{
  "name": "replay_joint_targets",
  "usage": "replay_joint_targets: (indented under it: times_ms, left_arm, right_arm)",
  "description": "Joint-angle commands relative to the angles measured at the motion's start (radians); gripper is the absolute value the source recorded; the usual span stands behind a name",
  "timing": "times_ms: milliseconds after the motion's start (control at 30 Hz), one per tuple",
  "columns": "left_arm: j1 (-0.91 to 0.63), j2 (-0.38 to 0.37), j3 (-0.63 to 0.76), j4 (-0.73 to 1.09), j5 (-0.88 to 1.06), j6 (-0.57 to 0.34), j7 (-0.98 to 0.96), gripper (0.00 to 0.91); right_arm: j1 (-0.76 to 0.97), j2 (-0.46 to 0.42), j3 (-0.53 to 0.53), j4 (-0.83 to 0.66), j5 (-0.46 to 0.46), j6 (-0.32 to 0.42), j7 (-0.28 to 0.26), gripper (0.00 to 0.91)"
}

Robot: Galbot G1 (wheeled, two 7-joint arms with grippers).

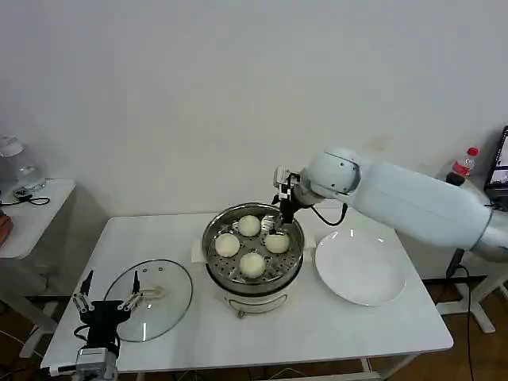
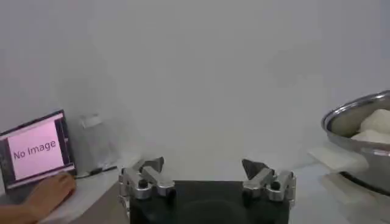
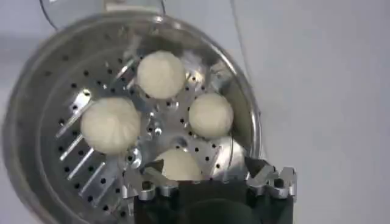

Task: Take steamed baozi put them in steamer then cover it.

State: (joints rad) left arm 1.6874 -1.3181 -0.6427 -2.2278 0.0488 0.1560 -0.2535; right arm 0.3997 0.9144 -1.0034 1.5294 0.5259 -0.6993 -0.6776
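All four buns (image 1: 252,263) sit in the steamer (image 1: 213,255) beneath the released right gripper (image 1: 279,208); left gripper (image 1: 107,299), open beside the lid (image 1: 171,298), should grasp its handle (image 1: 153,293) squarely

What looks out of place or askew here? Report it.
Nothing stands out. All four steamed baozi sit on the tray inside the steamer, the cover lies flat on the table beside it, and the white plate is bare. Nothing is spilled or tipped.
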Motion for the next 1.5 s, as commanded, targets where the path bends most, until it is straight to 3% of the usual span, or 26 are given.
replay_joint_targets:
  times_ms: [33, 67, 100, 233, 267, 333, 367, 400, 467, 500, 533, 633, 700, 800, 933, 1067, 1300, 1500]
  left_arm:
    - [-0.002, 0.000, 0.001, 0.003, -0.003, 0.001, 0.000, 0.907]
    - [-0.003, -0.001, 0.002, 0.005, -0.003, 0.000, 0.000, 0.907]
    - [-0.004, -0.002, 0.003, 0.007, -0.004, 0.000, 0.000, 0.907]
    - [-0.007, -0.002, 0.004, 0.019, -0.007, -0.004, -0.001, 0.907]
    - [-0.008, -0.001, 0.004, 0.023, -0.007, -0.008, 0.000, 0.907]
    - [-0.009, 0.001, 0.004, 0.027, -0.007, -0.014, 0.001, 0.907]
    - [-0.012, 0.003, 0.004, 0.034, -0.006, -0.018, 0.002, 0.907]
    - [-0.013, 0.004, 0.005, 0.040, -0.006, -0.021, 0.002, 0.907]
    - [-0.017, 0.003, 0.008, 0.052, -0.004, -0.025, 0.000, 0.907]
    - [-0.019, 0.004, 0.009, 0.057, -0.002, -0.028, 0.002, 0.907]
    - [-0.020, 0.006, 0.011, 0.061, 0.004, -0.036, 0.006, 0.907]
    - [-0.024, 0.012, 0.014, 0.087, 0.053, -0.073, 0.020, 0.907]
    - [-0.028, 0.022, 0.010, 0.102, 0.092, -0.079, 0.019, 0.907]
    - [-0.037, 0.043, -0.011, 0.143, 0.184, -0.088, 0.025, 0.907]
    - [-0.062, 0.092, -0.063, 0.275, 0.535, -0.125, 0.067, 0.907]
    - [-0.036, 0.110, -0.071, 0.333, 0.648, -0.144, 0.094, 0.907]
    - [-0.002, 0.059, -0.058, 0.402, 0.945, -0.189, 0.050, 0.907]
    - [-0.029, 0.077, -0.037, 0.463, 1.057, -0.188, 0.055, 0.907]
  right_arm:
    - [-0.166, -0.126, 0.208, 0.171, -0.007, 0.043, 0.407, 0.907]
    - [-0.213, -0.142, 0.267, 0.180, -0.017, 0.070, 0.440, 0.907]
    - [-0.296, -0.163, 0.346, 0.193, -0.024, 0.102, 0.530, 0.907]
    - [-0.582, -0.204, 0.581, 0.241, -0.150, 0.230, 0.637, 0.907]
    - [-0.703, -0.207, 0.672, 0.259, -0.218, 0.288, 0.655, 0.907]
    - [-0.843, -0.210, 0.822, 0.283, -0.250, 0.372, 0.709, 0.907]
    - [-0.882, -0.202, 0.868, 0.296, -0.270, 0.390, 0.712, 0.907]
    - [-1.042, -0.172, 1.012, 0.310, -0.331, 0.435, 0.711, 0.907]
    - [-1.208, -0.141, 1.156, 0.332, -0.373, 0.508, 0.705, 0.907]
    - [-1.255, -0.123, 1.186, 0.338, -0.378, 0.536, 0.698, 0.907]
    - [-1.343, -0.086, 1.319, 0.344, -0.395, 0.577, 0.691, 0.907]
    - [-1.505, -0.022, 1.504, 0.347, -0.492, 0.712, 0.651, 0.907]
    - [-1.591, 0.045, 1.655, 0.364, -0.484, 0.759, 0.606, 0.907]
    - [-1.714, 0.127, 1.835, 0.385, -0.391, 0.837, 0.524, 0.907]
    - [-1.828, 0.218, 1.978, 0.387, -0.336, 0.898, 0.463, 0.907]
    - [-1.926, 0.277, 2.061, 0.398, -0.300, 0.916, 0.452, 0.907]
    - [-1.952, 0.333, 2.076, 0.393, -0.288, 0.919, 0.462, 0.907]
    - [-1.953, 0.350, 2.076, 0.406, -0.279, 0.916, 0.471, 0.907]
